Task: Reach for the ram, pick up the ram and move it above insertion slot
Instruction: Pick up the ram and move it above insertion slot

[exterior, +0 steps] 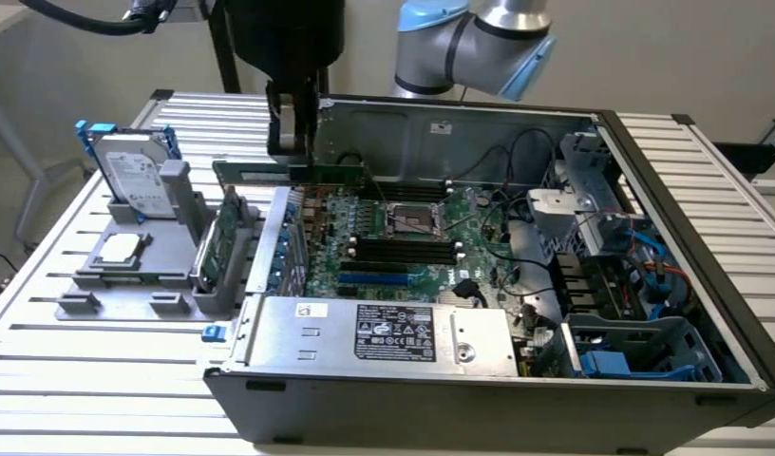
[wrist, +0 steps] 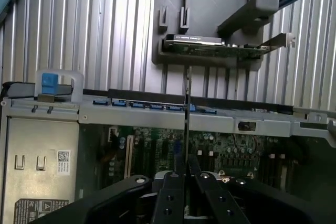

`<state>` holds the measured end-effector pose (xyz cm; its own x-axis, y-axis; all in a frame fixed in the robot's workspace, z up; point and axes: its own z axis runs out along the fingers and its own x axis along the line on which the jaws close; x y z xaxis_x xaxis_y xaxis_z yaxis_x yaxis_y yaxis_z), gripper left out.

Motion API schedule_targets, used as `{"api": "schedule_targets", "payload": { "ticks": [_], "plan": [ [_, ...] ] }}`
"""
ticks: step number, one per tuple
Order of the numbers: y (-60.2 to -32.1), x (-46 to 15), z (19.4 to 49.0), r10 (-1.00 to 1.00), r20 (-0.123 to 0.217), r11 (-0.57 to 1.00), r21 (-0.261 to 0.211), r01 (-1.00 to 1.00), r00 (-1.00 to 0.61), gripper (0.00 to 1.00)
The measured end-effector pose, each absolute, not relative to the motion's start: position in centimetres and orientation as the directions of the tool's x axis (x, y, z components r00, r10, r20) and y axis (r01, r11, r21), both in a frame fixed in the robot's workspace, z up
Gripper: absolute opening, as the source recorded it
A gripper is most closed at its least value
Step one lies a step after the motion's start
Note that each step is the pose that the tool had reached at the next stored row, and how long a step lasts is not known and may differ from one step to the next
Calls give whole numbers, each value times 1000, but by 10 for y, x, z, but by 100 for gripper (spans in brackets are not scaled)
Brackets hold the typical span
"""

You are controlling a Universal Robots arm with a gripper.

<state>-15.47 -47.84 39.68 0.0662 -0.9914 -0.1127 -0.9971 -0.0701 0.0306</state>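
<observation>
The end effector point(exterior: 292, 147) is clamped on the ram point(exterior: 290, 174), holding it level in the air over the motherboard's point(exterior: 401, 237) edge, short of the black insertion slots point(exterior: 401, 251). Carrying it well means keeping it level and aligned with them.

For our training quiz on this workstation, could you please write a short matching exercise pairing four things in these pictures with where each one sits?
Things:
1. ram
2. hard drive
3. expansion card
4. power supply

Places:
A. standing in the grey holder's slot, beside the case
B. inside the case, at its near edge, label up
C. held in the gripper jaws above the motherboard
D. upright at the holder's far end, blue brackets on its sides

Pairs: 1-C, 2-D, 3-A, 4-B
</observation>
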Motion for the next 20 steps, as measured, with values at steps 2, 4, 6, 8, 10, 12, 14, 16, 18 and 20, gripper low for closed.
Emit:
{"api": "schedule_targets", "payload": {
  "ticks": [2, 4, 6, 8, 10, 12, 14, 16, 18, 20],
  "plan": [
    [-478, -146, 397, -991, -113, -70, 31, -997, 66, 14],
    [-478, -137, 396, -991, -113, -70, 31, -997, 66, 14],
    [-478, -127, 396, -991, -113, -70, 31, -997, 66, 14],
    [-478, -118, 395, -991, -113, -70, 31, -997, 66, 14],
    [-478, -109, 393, -991, -113, -70, 31, -997, 66, 14],
    [-477, -100, 391, -991, -113, -70, 31, -997, 66, 14],
    [-475, -91, 389, -991, -113, -70, 31, -997, 66, 14],
    [-472, -82, 387, -991, -113, -70, 31, -997, 66, 14],
    [-468, -73, 385, -991, -113, -70, 31, -997, 66, 14],
    [-463, -66, 383, -991, -112, -70, 31, -997, 66, 14]
  ]
}}
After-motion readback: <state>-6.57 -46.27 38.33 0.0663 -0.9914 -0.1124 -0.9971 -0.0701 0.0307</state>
